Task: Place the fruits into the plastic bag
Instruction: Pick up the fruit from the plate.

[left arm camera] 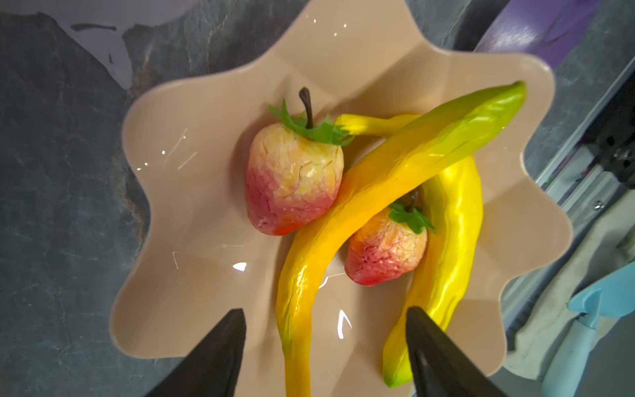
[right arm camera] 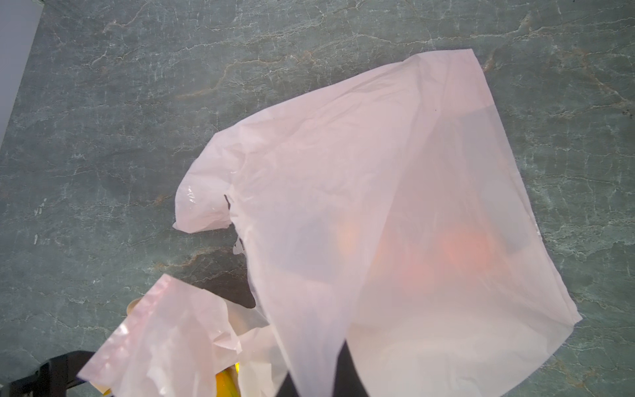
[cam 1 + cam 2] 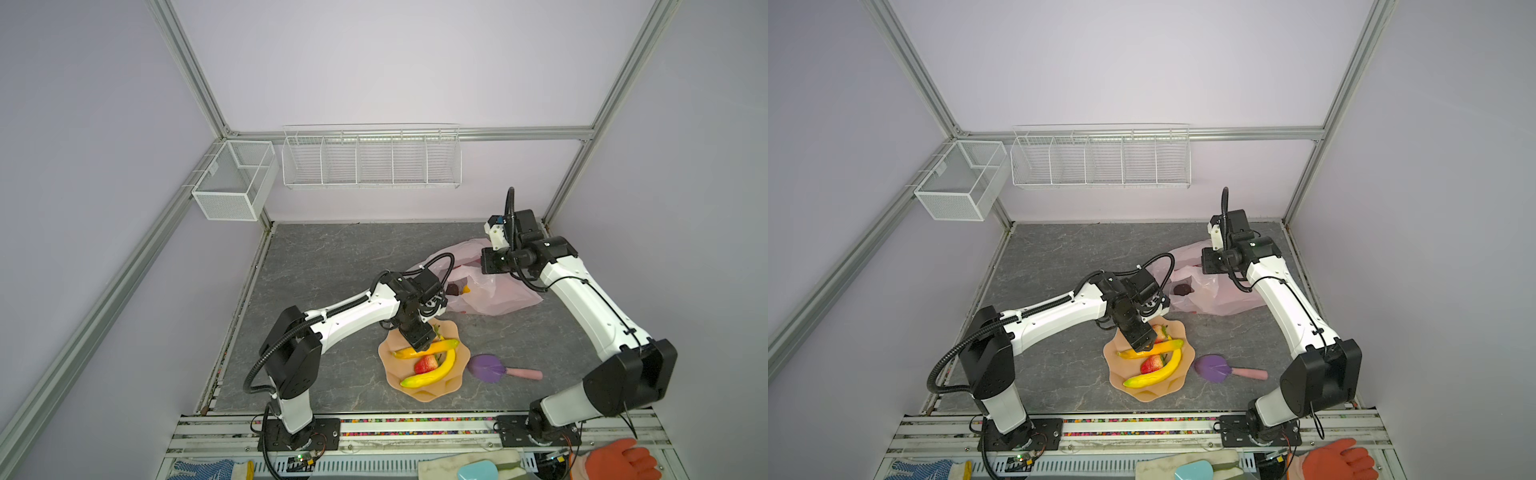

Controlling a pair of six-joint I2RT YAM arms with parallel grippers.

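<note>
The fruits (image 3: 426,365) not yet bagged, two strawberries (image 1: 292,178) and a lower banana (image 1: 450,240) under the upper banana (image 1: 395,178), lay in the bowl (image 1: 192,206) right beneath the left claw (image 1: 325,311). Its fingers (image 1: 213,354) stood spread on either side of the upper banana's thin end without touching it. That banana's long axis ran away from the claw, crosswise to the closing line. The left arm reached forward, its wrist tipped steeply down. Well beyond, the right claw (image 3: 487,262) pinched the plastic bag (image 2: 378,172), lifting its edge off the counter (image 3: 332,266).

This was a robotics lab: aluminium framing (image 3: 189,70), bare lilac walls (image 3: 374,62), robot arms (image 3: 353,309) bolted to a rail (image 3: 415,428).
</note>
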